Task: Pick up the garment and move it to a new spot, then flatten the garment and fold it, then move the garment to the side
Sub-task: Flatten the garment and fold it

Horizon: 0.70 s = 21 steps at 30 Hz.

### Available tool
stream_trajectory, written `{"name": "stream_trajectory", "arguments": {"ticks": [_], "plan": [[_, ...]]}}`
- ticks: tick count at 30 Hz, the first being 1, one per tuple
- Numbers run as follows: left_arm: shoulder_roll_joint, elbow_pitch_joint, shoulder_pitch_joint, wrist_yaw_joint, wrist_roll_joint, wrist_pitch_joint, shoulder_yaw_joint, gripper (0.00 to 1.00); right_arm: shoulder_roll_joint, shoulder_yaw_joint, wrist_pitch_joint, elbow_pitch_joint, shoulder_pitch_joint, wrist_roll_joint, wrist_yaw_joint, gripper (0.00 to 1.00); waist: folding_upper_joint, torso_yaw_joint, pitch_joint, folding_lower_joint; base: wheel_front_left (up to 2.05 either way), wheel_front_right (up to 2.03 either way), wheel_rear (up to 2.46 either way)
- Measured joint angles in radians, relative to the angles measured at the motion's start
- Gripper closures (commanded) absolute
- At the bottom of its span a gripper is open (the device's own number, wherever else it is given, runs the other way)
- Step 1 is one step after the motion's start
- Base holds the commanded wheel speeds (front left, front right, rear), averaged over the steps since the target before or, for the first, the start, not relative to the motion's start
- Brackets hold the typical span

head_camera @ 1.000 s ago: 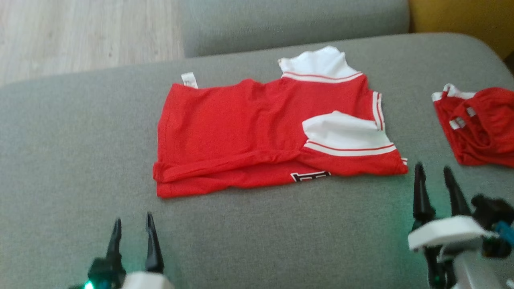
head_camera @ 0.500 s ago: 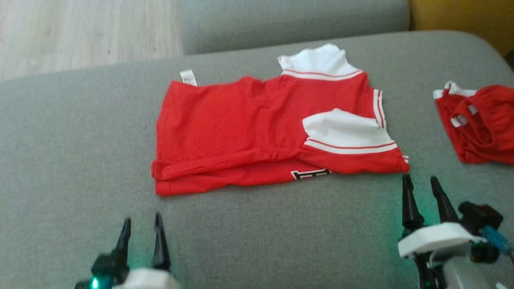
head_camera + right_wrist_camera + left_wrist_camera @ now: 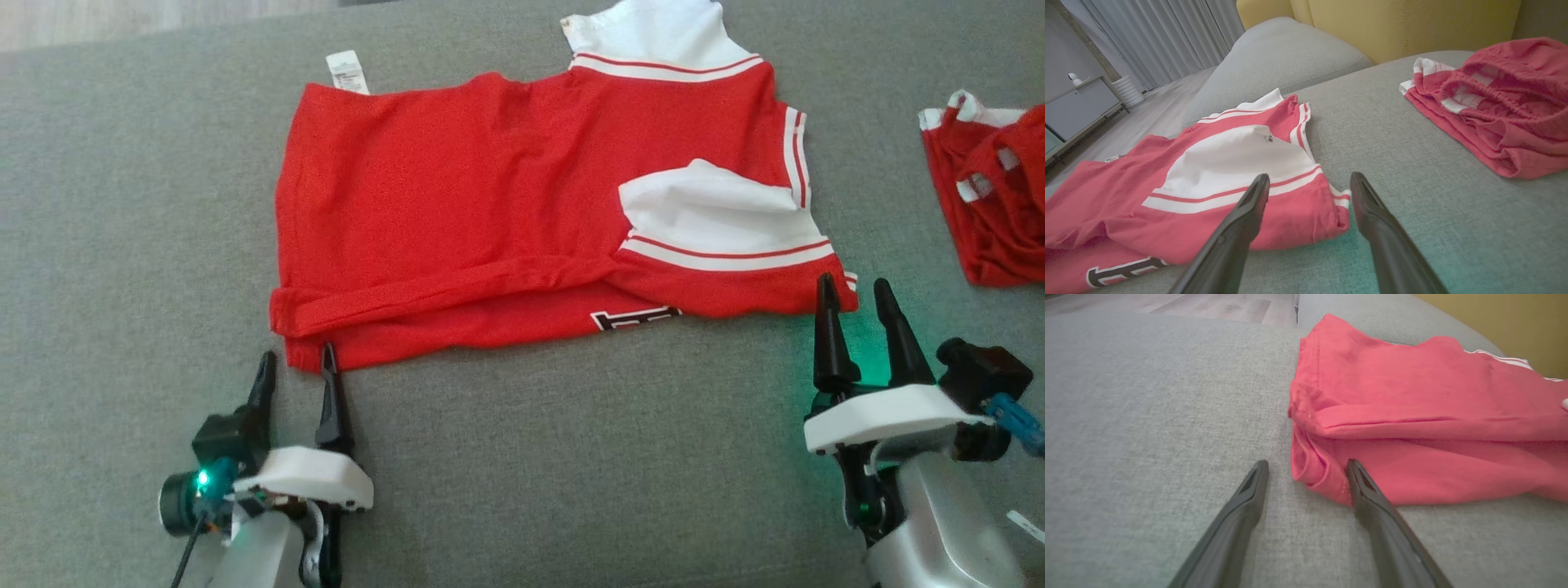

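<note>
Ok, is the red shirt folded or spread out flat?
Folded: the red shirt lies doubled over, near long edge rolled back, white sleeve laid on top.

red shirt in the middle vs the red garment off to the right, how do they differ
The red shirt lies folded flat; the red garment is bunched in a heap. The shirt covers far more cushion than the garment. The shirt has broad white sleeve panels and black lettering; the garment just small white trim. Both are red and white, resting on the grey cushion.

Soft even daylight — slight blur
</note>
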Motion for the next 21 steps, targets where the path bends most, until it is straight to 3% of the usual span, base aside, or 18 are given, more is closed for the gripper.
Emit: {"name": "stream_trajectory", "arguments": {"ticks": [2, 3, 4, 5, 17, 18, 19, 21], "plan": [[0.000, 0.021, -0.020, 0.006, -0.008, -0.009, -0.007, 0.00, -0.001, 0.000, 0.000, 0.001, -0.005, 0.001, 0.000, 0.00, 0.0000, -0.006, 0.012, -0.0002, 0.00, 0.00, 0.00], [0.000, 0.027, -0.029, 0.006, -0.009, -0.009, -0.014, 0.23, -0.001, -0.001, 0.000, 0.002, -0.009, 0.001, 0.000, 0.00, 0.0000, -0.008, 0.016, -0.0002, 0.00, 0.00, 0.00], [0.000, 0.036, -0.039, 0.005, -0.009, -0.010, -0.021, 0.85, -0.002, -0.003, 0.000, 0.004, -0.013, 0.001, 0.000, 0.00, 0.0000, -0.009, 0.019, -0.0002, 0.00, 0.00, 0.00], [0.000, 0.045, -0.048, 0.005, -0.009, -0.013, -0.025, 1.00, -0.002, -0.004, 0.000, 0.009, -0.016, 0.001, 0.000, 0.00, 0.0000, -0.009, 0.021, -0.0002, 0.00, 0.00, 0.00], [0.005, 0.090, -0.089, -0.013, -0.039, -0.017, -0.092, 1.00, -0.001, 0.014, -0.004, 0.187, -0.073, 0.116, 0.000, 0.00, 0.0000, 0.023, 0.023, -0.0002, 0.00, 0.00, 0.00], [0.004, 0.089, -0.090, -0.013, -0.039, -0.017, -0.092, 1.00, -0.001, 0.018, -0.004, 0.187, -0.079, 0.142, 0.000, 0.07, 0.0000, 0.026, 0.024, -0.0001, 0.00, 0.00, 0.00], [0.004, 0.088, -0.090, -0.013, -0.039, -0.017, -0.092, 1.00, -0.001, 0.019, -0.004, 0.184, -0.079, 0.151, 0.000, 1.00, 0.0000, 0.028, 0.025, -0.0002, 0.00, 0.00, 0.00], [0.004, 0.085, -0.090, -0.013, -0.035, -0.017, -0.092, 1.00, -0.001, 0.020, -0.004, 0.175, -0.079, 0.170, 0.000, 1.00, 0.0000, 0.029, 0.024, -0.0001, 0.00, 0.00, 0.00]]}}
